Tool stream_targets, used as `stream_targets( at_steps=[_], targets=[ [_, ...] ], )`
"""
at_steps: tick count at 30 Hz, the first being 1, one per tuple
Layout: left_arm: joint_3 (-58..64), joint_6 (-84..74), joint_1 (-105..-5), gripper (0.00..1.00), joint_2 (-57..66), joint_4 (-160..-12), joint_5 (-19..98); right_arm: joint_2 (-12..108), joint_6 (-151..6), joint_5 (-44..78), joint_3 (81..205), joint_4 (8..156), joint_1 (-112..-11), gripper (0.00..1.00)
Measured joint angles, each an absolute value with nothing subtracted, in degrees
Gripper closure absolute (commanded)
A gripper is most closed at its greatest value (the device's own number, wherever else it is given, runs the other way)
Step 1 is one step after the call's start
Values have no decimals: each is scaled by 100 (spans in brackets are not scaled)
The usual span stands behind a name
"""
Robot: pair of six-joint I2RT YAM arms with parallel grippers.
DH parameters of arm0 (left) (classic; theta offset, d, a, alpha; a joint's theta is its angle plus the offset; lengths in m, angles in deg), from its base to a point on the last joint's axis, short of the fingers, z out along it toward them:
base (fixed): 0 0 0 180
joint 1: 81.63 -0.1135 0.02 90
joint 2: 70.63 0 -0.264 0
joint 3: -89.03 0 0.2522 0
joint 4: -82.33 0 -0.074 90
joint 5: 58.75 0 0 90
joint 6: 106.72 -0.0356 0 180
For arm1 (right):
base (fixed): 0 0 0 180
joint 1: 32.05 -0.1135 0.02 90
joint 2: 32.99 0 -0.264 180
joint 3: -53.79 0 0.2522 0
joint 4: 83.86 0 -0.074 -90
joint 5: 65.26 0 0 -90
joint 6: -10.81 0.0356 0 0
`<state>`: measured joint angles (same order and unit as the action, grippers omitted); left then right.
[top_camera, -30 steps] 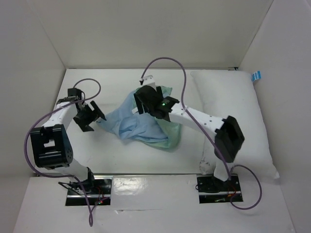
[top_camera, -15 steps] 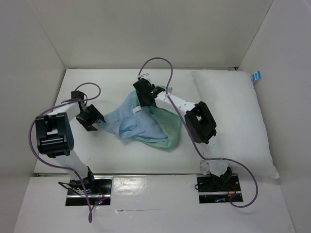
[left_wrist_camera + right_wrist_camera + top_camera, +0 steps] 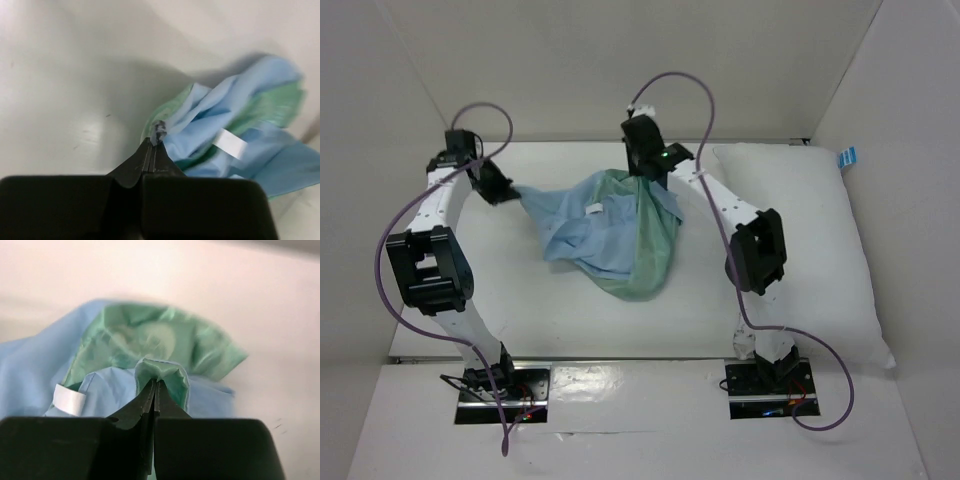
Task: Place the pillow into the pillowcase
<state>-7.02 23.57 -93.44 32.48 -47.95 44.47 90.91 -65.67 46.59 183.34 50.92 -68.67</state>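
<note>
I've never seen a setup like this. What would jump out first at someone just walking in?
The crumpled blue-and-green pillowcase in the middle draws the eye. The left gripper pinches its left corner and the right gripper pinches its far edge, so it is held bunched between them. Along the right side lies the big white pillow, not yet inside the case.

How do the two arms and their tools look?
Left arm and right arm: white links, boxy black joints, a purple cable each. Left tool and right tool: black, tapering to points. Green light by the right wrist.
</note>
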Motion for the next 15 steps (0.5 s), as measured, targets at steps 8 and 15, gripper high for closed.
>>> stream_targets(
  at_steps=[8,15],
  targets=[
    [-4527,2259,-9941,100,3395,-4176,5013,7340,-6716,4311,19129,5328,-5536,100],
    [-5543,2407,-10957,100,3432,-4065,5701,5301,-6768,4279,18325,5936,-4876,100]
  ],
)
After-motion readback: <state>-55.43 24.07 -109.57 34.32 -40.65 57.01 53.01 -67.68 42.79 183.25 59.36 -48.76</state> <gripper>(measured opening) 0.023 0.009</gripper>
